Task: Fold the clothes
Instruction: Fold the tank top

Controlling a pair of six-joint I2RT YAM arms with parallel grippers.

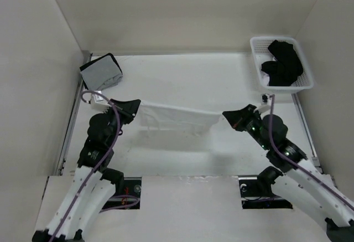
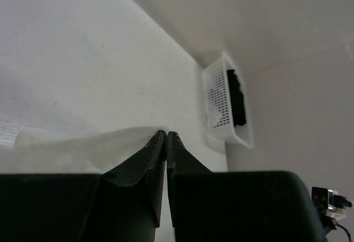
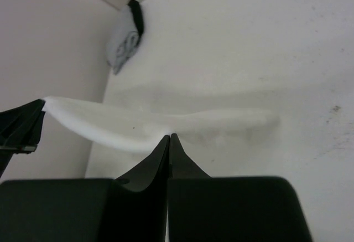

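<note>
1. The top (image 1: 176,118) hangs in the air over the middle of the table (image 1: 182,78). It is pulled into a narrow band running left to right, and its lower edge sags toward the surface. I cannot tell whether any of it touches the table.
2. The left gripper (image 1: 135,108) has its jaws pressed together on the top's left end. In its wrist view the white cloth spreads out from right at the fingertips.
3. The right gripper (image 1: 225,116) is pinched shut on the right end. In its wrist view the cloth runs from its tips across to the other gripper.
4. Holding the two ends apart seems meant to tension the thin fabric. That would pull out wrinkles and give one straight edge to lay down, so I judge this to be the spreading step, with no fold made yet.
5. The next move probably needs both arms to lower and travel evenly. If one lags, the cloth may land skewed or slip from a pinch.
6. The bundle (image 1: 101,71) sits in the far left corner. The basket (image 1: 255,58) of black garments (image 1: 285,65) sits at the far right. Both are well apart from the top and leave the centre free for folding.
</note>
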